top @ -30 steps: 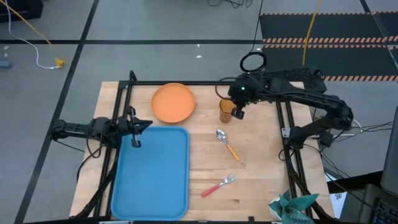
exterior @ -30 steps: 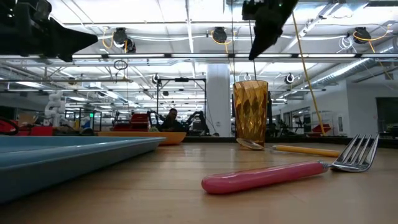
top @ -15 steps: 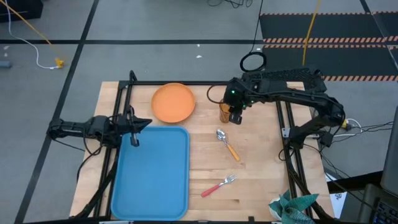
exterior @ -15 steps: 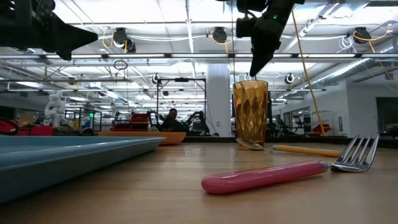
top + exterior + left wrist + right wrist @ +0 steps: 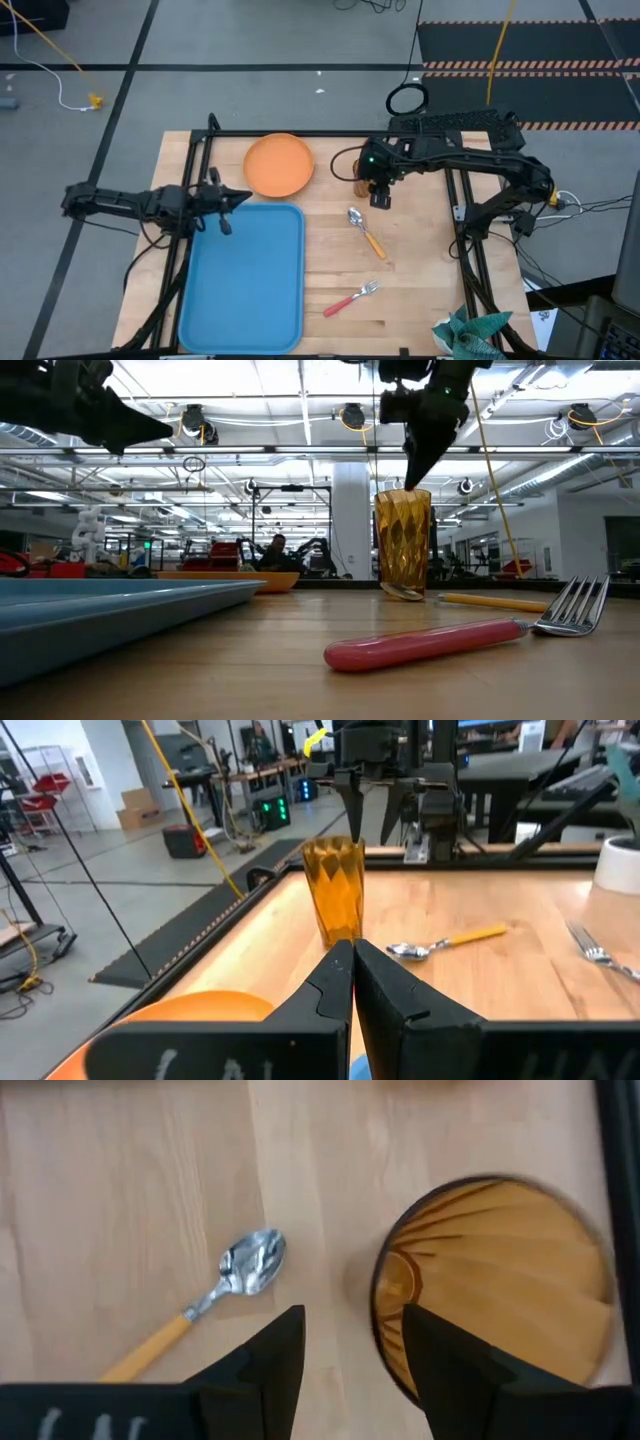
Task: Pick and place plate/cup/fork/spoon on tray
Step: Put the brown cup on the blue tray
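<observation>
A big open workshop with ceiling lights and benches lies behind a pale wooden table (image 5: 400, 270) framed in black bars. On it I count one tray (image 5: 245, 275), one plate (image 5: 279, 165), one cup (image 5: 403, 540), one spoon (image 5: 364, 230) and one fork (image 5: 352, 298), with two dark arms working over them. I can read no writing or label on any of them.

The right gripper (image 5: 346, 1342) hangs straight above the cup, its two fingers (image 5: 452, 1365) a little apart and holding nothing. Seen past those fingers, the cup's open mouth sits just off to one side, with one finger over its rim and the other outside it. The spoon's shiny bowl lies on the wood a short way beyond the other finger, its yellow-orange handle running away from the cup. In the low view the fingertips are at the cup's rim, and I cannot tell whether they touch it.

The left gripper (image 5: 353, 982) hovers over the far corner of the blue tray, fingers pressed together and empty. Straight ahead of its tips stands the amber cup, with the spoon lying beside it. The orange plate lies just below and to the side of those tips, next to the tray's far edge.

The pink-handled fork lies well apart from both grippers, near the table's front, between the tray and a crumpled green cloth (image 5: 470, 331) at the corner.
</observation>
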Controlling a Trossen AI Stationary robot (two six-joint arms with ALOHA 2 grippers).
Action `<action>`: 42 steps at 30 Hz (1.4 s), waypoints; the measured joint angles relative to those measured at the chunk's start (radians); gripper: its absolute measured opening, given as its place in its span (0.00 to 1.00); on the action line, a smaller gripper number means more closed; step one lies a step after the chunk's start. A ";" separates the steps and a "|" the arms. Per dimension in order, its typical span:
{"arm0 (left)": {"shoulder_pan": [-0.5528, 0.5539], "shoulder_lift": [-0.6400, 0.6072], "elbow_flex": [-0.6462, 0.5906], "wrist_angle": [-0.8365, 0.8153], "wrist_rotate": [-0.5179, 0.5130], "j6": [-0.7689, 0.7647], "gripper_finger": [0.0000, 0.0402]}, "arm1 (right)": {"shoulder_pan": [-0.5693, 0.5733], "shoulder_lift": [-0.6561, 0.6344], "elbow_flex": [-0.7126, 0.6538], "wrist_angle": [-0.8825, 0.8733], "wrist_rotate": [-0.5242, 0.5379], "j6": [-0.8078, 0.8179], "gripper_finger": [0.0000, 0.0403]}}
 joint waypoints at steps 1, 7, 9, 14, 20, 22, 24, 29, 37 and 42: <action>0.000 0.015 0.005 0.002 0.000 -0.001 0.04 | 0.001 0.000 -0.013 0.010 0.020 -0.004 0.40; 0.000 0.087 0.039 0.003 0.000 -0.013 0.04 | 0.000 0.000 -0.083 0.067 0.073 -0.028 0.40; 0.000 0.106 0.046 0.005 0.000 -0.013 0.04 | 0.000 0.000 -0.098 0.086 0.072 -0.035 0.40; 0.000 0.135 0.057 0.030 0.000 -0.008 0.04 | 0.000 -0.001 -0.104 0.090 0.072 -0.030 0.36; 0.000 0.155 0.057 0.070 0.000 0.017 0.04 | 0.016 -0.005 -0.104 0.109 0.073 0.008 0.19; 0.000 0.159 0.057 0.082 -0.001 0.018 0.04 | 0.028 -0.005 -0.104 0.114 0.072 0.008 0.12; 0.000 0.160 0.057 0.089 -0.003 0.031 0.04 | 0.041 -0.005 -0.104 0.126 0.073 0.008 0.05; 0.000 0.160 0.057 0.108 -0.028 0.041 0.04 | 0.074 -0.009 -0.104 0.162 0.099 0.022 0.03; 0.000 0.160 0.057 0.118 -0.182 0.096 0.04 | 0.126 -0.044 -0.104 0.237 0.126 0.030 0.01; 0.000 0.161 0.057 0.159 -0.347 0.157 0.04 | 0.158 -0.091 -0.104 0.299 0.126 0.080 0.01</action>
